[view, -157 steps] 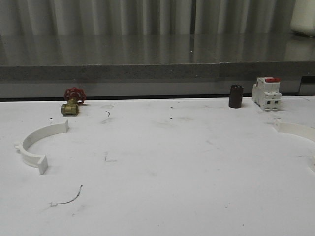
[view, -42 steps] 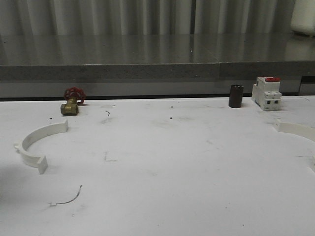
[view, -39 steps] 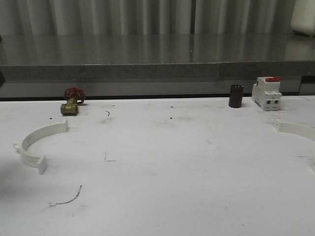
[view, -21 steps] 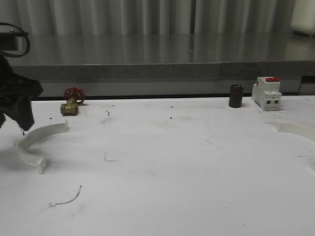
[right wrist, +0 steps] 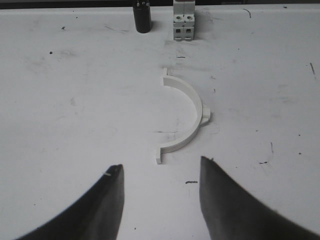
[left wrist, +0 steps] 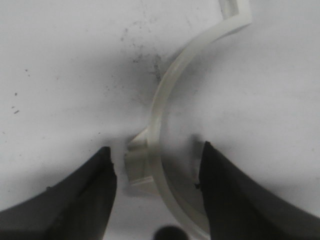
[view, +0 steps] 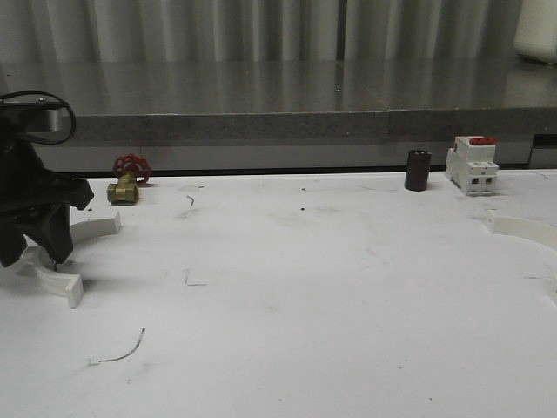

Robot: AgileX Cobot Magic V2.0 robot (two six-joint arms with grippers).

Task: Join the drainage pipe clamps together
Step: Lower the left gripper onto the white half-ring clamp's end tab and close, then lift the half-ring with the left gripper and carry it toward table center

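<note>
Two white half-ring drainage pipe clamps lie far apart on the white table. The left clamp [view: 96, 228] is partly hidden behind my black left gripper [view: 33, 257], which hangs low over it. In the left wrist view the left gripper [left wrist: 156, 150] is open, its fingers [left wrist: 95, 200] standing on either side of the clamp's band [left wrist: 161, 107] close to its outer tab [left wrist: 136, 161]. The right clamp [view: 522, 228] sits at the table's right edge. My right gripper [right wrist: 161, 165] is open and holds nothing, just short of that clamp [right wrist: 192, 107].
Along the table's back edge stand a brass valve with a red handwheel [view: 128, 178], a dark cylinder [view: 418, 170] and a white breaker with a red top [view: 473, 165]. A grey ledge [view: 261, 126] rises behind. A thin wire scrap [view: 122, 353] lies front left.
My left arm has come in from the left edge and dropped over the left clamp, where no arm showed at first. Both clamps lie where they were.
</note>
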